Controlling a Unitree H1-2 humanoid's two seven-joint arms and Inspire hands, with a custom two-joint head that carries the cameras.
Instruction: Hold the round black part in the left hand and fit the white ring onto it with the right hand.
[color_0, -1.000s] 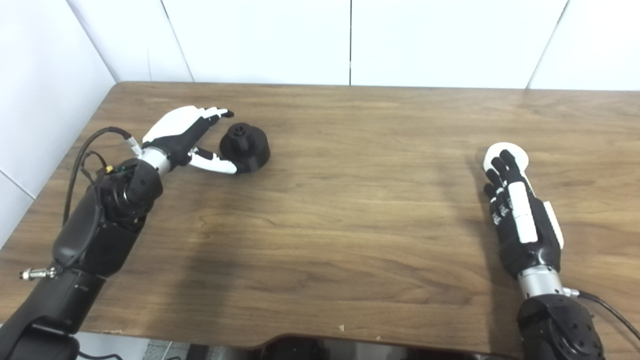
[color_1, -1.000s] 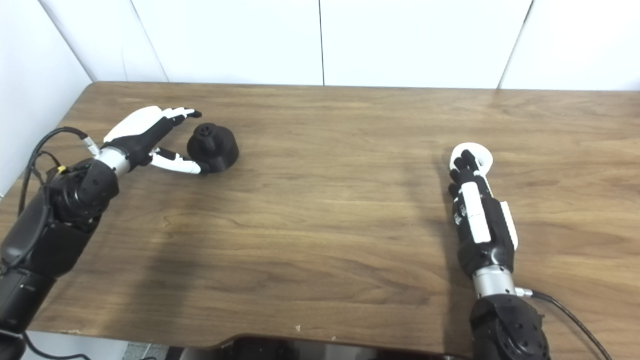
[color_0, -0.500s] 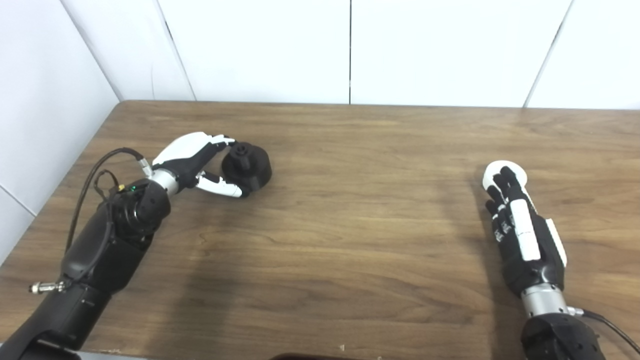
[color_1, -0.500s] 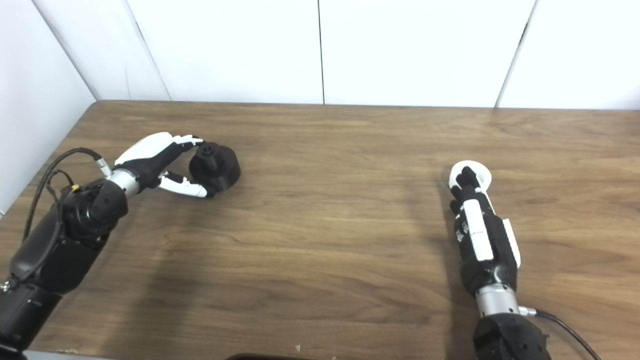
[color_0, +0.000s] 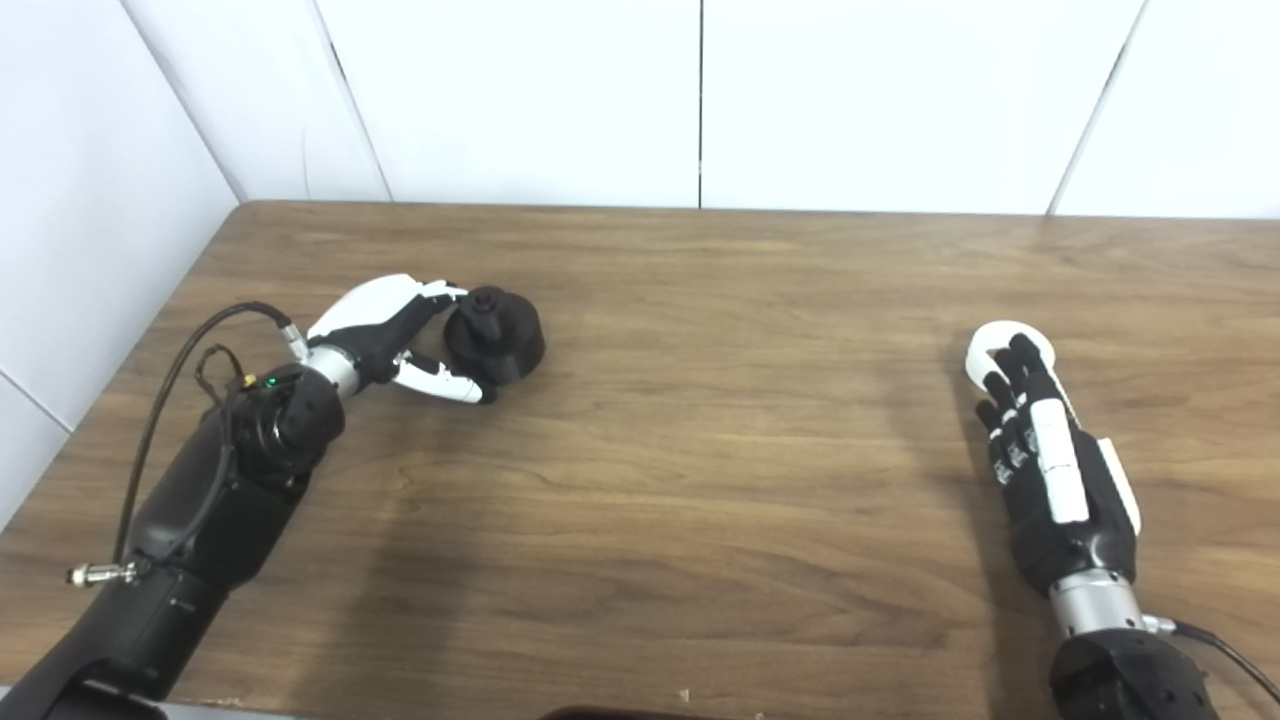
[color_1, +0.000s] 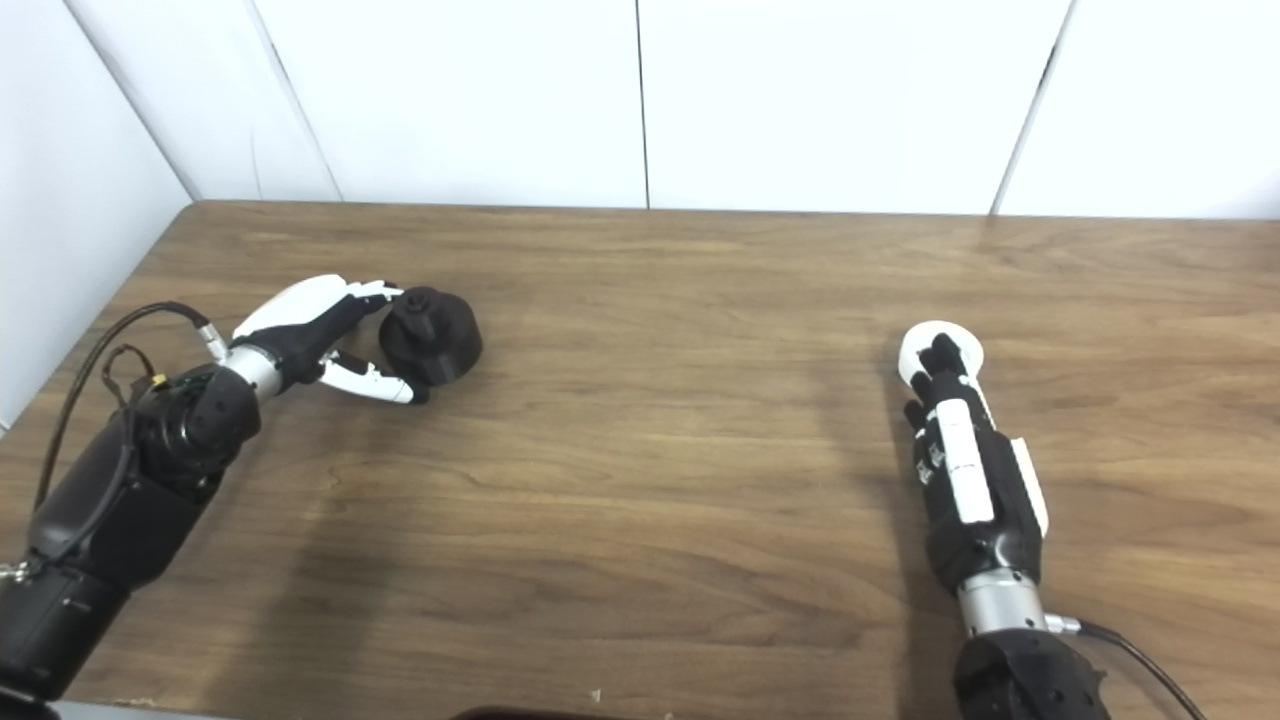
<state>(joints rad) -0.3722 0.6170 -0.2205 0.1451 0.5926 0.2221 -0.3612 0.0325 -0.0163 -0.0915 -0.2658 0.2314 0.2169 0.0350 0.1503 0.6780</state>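
The round black part (color_0: 495, 334), a squat disc with a raised hub on top, rests on the wooden table (color_0: 700, 430) at the left. My left hand (color_0: 385, 325) reaches it from the left, fingers spread around its near side, thumb along the table under it; the part stays on the table. The white ring (color_0: 1003, 343) lies flat at the right. My right hand (color_0: 1045, 455) is held above the table, palm turned left, just in front of it, fingertips over the ring's near edge, fingers stretched out and apart, holding nothing.
White wall panels (color_0: 700, 100) close the table's far side and left side. Cables (color_0: 190, 350) loop off my left forearm near the left edge. The table's front edge (color_0: 620, 705) runs along the picture's bottom.
The camera tilted, shifting the whole picture down. My left hand's fingers have curled closer around the black part. My right hand has barely moved at the ring.
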